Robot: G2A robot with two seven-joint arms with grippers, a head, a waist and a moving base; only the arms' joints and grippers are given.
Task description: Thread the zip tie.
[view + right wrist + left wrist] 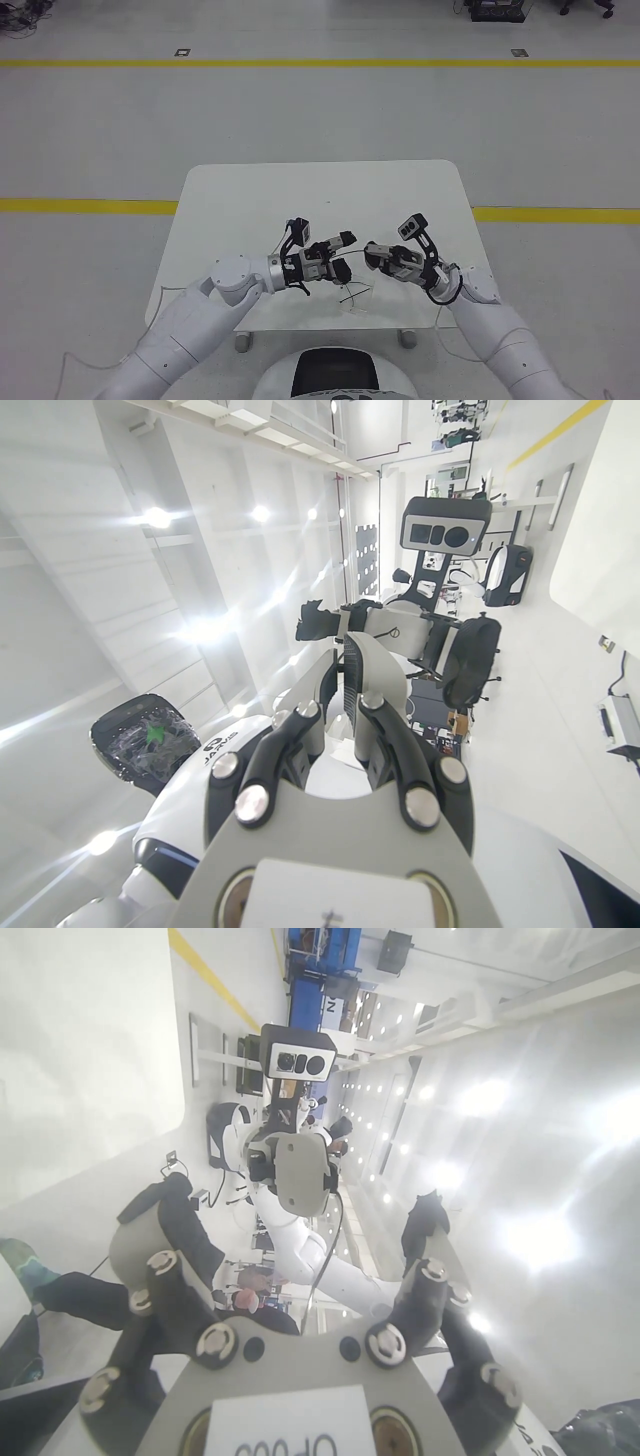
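Left end effector (290, 1200) spread wide, facing right end effector (342, 650) pinched closed.

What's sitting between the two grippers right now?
In the top view, a thin dark strand, likely the zip tie, held by the right gripper, spans the gap between the left gripper and right gripper. Another thin dark strand shows just beside that gap, toward the robot.

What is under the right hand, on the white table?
Thin dark lines cross the white rounded table beside the right hand. Directly beneath, the hand hides the table.
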